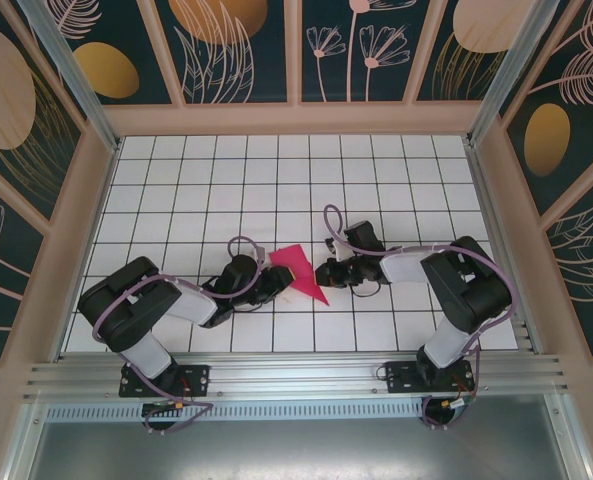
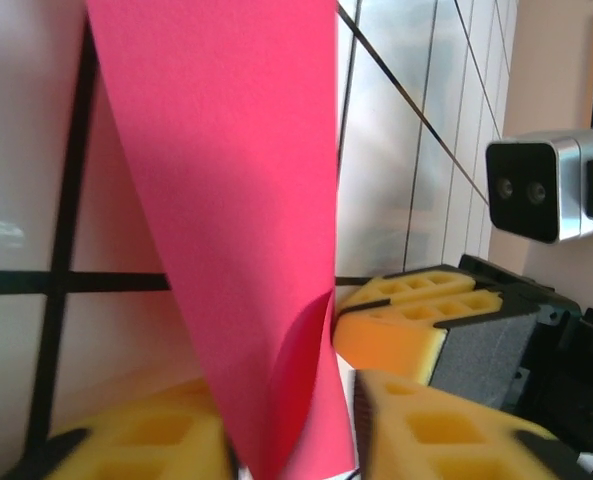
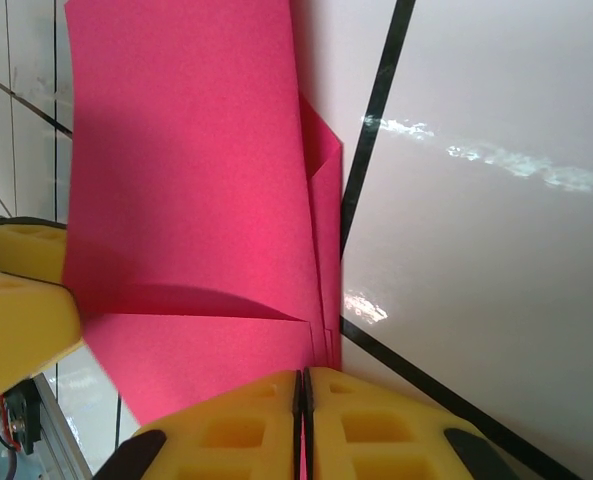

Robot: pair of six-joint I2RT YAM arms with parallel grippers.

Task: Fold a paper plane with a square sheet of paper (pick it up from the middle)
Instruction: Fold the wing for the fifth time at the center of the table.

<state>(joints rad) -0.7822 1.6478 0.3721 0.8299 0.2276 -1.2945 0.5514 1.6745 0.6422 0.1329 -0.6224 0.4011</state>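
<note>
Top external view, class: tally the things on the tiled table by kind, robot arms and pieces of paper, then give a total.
Robot arms: 2 (left arm, right arm)
Pieces of magenta-red paper: 1
Total: 3

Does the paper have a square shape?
No, from above the paper is a folded, pointed triangle.
</note>
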